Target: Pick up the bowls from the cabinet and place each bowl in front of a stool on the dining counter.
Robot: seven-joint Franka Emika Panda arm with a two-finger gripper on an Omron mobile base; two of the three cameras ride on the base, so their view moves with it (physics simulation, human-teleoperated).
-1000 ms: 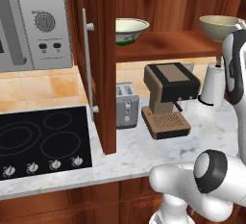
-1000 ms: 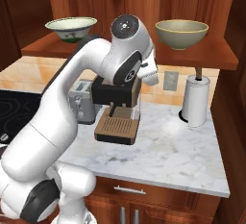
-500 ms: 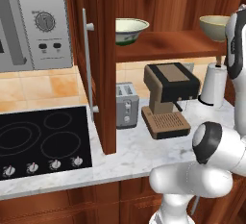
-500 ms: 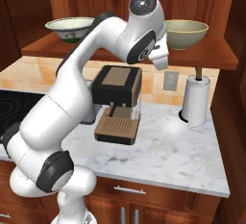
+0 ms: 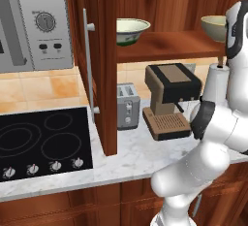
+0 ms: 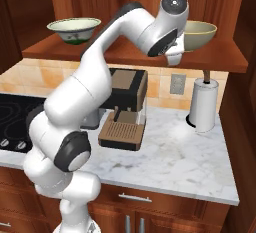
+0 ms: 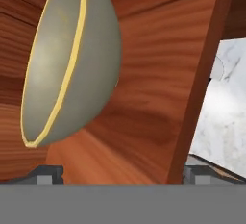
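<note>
We see our pincer (image 7: 122,172) released, jaws spread wide, the beige-olive bowl (image 7: 67,64) just ahead of it on the cabinet (image 7: 158,98) shelf, untouched.

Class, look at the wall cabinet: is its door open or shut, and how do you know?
Open. The cabinet door stands swung out edge-on, and both bowls, white-green and beige-olive, sit exposed on the shelf.

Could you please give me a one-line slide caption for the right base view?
Open gripper raised to the cabinet shelf beside the beige-olive bowl; green-rimmed bowl at the shelf's other end.
</note>
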